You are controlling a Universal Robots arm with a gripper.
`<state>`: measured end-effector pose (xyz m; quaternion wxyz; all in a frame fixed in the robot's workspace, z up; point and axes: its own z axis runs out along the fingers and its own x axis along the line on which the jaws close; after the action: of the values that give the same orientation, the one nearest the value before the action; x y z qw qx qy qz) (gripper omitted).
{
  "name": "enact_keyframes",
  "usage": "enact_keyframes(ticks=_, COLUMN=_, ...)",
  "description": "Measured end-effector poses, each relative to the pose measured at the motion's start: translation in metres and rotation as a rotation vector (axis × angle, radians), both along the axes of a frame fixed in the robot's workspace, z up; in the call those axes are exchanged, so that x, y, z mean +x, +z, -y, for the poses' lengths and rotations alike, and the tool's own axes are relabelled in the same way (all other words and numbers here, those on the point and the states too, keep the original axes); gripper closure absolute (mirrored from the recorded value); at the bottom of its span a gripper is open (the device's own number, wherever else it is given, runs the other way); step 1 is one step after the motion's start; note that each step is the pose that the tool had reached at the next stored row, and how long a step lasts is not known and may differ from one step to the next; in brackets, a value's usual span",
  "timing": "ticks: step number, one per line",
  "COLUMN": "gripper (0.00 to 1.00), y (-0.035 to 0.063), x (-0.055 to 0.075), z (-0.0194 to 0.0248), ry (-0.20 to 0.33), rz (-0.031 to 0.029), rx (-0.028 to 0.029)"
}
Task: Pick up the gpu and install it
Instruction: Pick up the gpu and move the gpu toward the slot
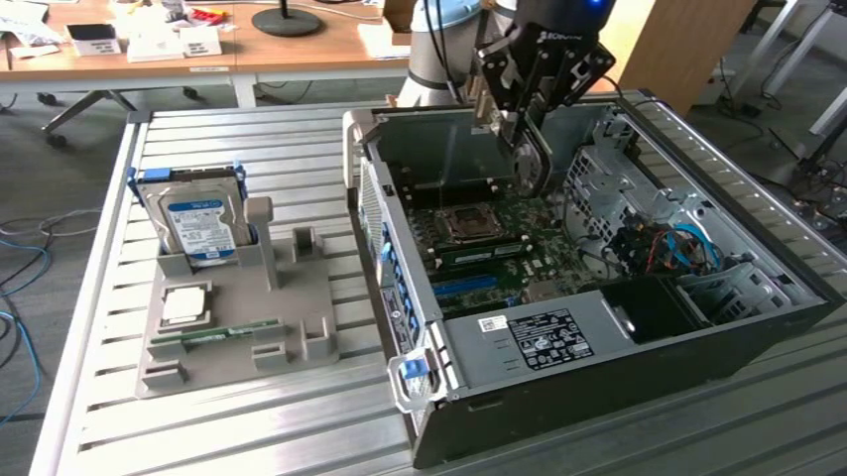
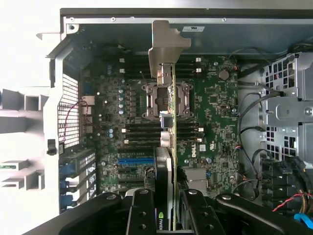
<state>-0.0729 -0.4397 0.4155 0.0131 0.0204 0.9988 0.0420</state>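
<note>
My gripper (image 1: 525,121) hangs over the open computer case (image 1: 741,327) and is shut on the gpu (image 1: 534,167). The card hangs on edge below the fingers, above the motherboard (image 1: 510,263) and apart from it. In the wrist view the gpu (image 2: 169,161) appears edge-on between the black fingers (image 2: 142,213) of the gripper (image 2: 168,218). Its silver bracket (image 2: 165,49) points toward the case's far wall. The card crosses over the CPU socket (image 2: 157,100). A blue expansion slot (image 2: 134,160) lies on the board beside the card's line.
On the slatted table outside the case stands a grey fixture (image 1: 238,332) with a blue-labelled hard drive (image 1: 198,213), a processor chip (image 1: 182,302) and a green memory stick (image 1: 218,335). Inside the case are drive cages (image 1: 622,169) and loose cables (image 1: 675,248).
</note>
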Motion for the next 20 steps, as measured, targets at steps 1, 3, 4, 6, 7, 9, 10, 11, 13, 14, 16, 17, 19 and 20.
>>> enact_keyframes(ticks=1, gripper=0.73, y=0.0, x=0.002, z=0.0, ry=0.0, rz=-0.0001, rx=0.0)
enact_keyframes(ticks=3, gripper=0.73, y=0.0, x=0.006, z=0.0, ry=0.0, rz=0.0, rx=0.0)
enact_keyframes(ticks=4, gripper=0.73, y=0.0, x=0.007, z=0.0, ry=0.0, rz=0.0, rx=0.0)
enact_keyframes(ticks=6, gripper=0.73, y=0.0, x=0.012, z=0.0, ry=0.0, rz=0.0, rx=0.0)
enact_keyframes(ticks=7, gripper=0.73, y=0.0, x=0.014, z=0.0, ry=0.0, rz=0.0, rx=0.0)
enact_keyframes(ticks=9, gripper=0.73, y=0.0, x=0.018, z=0.0, ry=0.0, rz=-0.0001, rx=0.0)
enact_keyframes(ticks=10, gripper=0.73, y=0.0, x=0.02, z=0.0, ry=0.0, rz=-0.0001, rx=-0.0001)
enact_keyframes(ticks=11, gripper=0.73, y=0.0001, x=0.021, z=0.0, ry=0.0, rz=0.0, rx=-0.0001)
enact_keyframes(ticks=13, gripper=0.73, y=0.0, x=0.023, z=0.0001, ry=0.0, rz=0.0, rx=0.0)
enact_keyframes(ticks=14, gripper=0.73, y=0.0, x=0.023, z=0.0001, ry=0.0, rz=0.0, rx=0.0)
enact_keyframes(ticks=16, gripper=0.73, y=0.0, x=0.023, z=0.0, ry=0.0, rz=0.0, rx=-0.0001)
enact_keyframes(ticks=17, gripper=0.73, y=0.0, x=0.023, z=0.0, ry=0.0, rz=0.0, rx=0.0)
enact_keyframes(ticks=19, gripper=0.73, y=0.0, x=0.024, z=0.0, ry=0.0, rz=0.0, rx=0.0)
enact_keyframes(ticks=20, gripper=0.73, y=0.0, x=0.026, z=0.0, ry=0.0, rz=0.0, rx=0.0)
